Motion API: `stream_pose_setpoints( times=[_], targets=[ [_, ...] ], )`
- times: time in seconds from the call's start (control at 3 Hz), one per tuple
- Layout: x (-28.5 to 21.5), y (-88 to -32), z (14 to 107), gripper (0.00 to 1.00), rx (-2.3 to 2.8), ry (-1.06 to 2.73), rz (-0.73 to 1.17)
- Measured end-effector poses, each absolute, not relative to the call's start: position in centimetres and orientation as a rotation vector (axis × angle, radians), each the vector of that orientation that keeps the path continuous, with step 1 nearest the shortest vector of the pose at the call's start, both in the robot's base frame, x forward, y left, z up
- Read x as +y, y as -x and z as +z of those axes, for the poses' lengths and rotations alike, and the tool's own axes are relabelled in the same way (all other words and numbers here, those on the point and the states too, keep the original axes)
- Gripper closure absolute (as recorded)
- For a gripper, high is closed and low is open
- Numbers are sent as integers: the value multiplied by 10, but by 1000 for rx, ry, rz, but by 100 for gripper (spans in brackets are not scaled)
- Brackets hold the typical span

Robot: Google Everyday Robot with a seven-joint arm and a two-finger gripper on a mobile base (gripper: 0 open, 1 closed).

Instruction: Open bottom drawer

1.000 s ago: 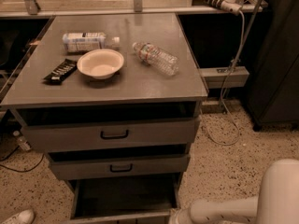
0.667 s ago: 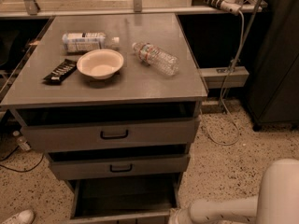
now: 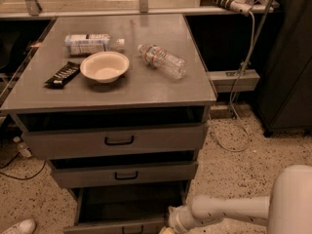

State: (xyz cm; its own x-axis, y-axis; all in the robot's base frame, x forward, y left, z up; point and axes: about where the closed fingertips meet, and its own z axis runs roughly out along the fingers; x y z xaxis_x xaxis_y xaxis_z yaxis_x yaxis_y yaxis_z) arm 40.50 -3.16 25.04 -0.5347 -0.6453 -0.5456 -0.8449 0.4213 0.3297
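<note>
Bottom drawer (image 3: 127, 204): standing pulled out, front facing the camera, long axis running left-right, interior showing dark. Gripper (image 3: 168, 228): sitting at its right front corner, grip state untellable.

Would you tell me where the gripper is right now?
In the camera view, the gripper sits at the bottom edge, by the front right corner of the open bottom drawer.

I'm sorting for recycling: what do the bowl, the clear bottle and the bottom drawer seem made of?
The bowl looks like matte paper or pulp, cream and dull, maybe plastic. The bottle seems thin clear plastic: ribbed, see-through. The bottom drawer looks like grey painted metal, flat and smooth. The gripper sits low by its right front corner.
</note>
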Motion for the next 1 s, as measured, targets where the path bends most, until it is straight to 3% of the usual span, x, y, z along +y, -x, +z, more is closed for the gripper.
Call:
stream_pose_setpoints(
  times=[1.0],
  targets=[
    [-12, -418, 219, 0, 2337, 1353, 877]
  ],
)
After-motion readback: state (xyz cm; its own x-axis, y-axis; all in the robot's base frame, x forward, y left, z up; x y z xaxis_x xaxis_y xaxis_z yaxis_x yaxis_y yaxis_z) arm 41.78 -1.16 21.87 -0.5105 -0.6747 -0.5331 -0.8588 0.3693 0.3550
